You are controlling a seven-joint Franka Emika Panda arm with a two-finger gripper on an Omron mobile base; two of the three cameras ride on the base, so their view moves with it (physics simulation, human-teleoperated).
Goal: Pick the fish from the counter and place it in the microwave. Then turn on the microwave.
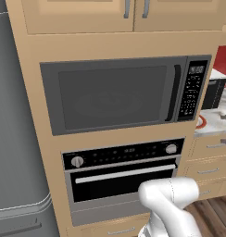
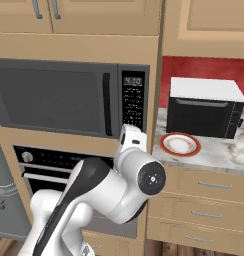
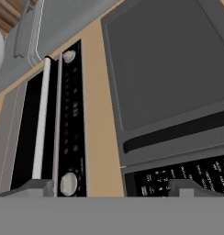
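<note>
Oddly, I cannot make out the tiny olive-green fish anywhere; if it is out on the pale marbled tabletop [image 2: 214, 150], it is too small to pick out among the marks there. That tabletop sits to the right of the wide dark grey built-in microwave [image 2: 59, 97], lower than the microwave's base, carrying a red-rimmed white plate [image 2: 180, 144] and, behind the plate, a black box-shaped oven with a white top [image 2: 205, 107].

The microwave's door is closed, its black vertical handle [image 2: 107, 103] just left of the black button panel [image 2: 132, 100]. Below the microwave is the black oven with round knobs and a silver bar [image 1: 126, 172].

The white arm's tool [image 3: 109, 186] has its two dark tips spread wide with nothing between them, and it points at the microwave's front near the button panel, with the oven's knobs alongside in the hand view.

So the relation that matters, as I judge it: the tool faces the microwave, while the tabletop lies off to the microwave's right, well apart from the tool. The arm would need to turn rightward first.
</note>
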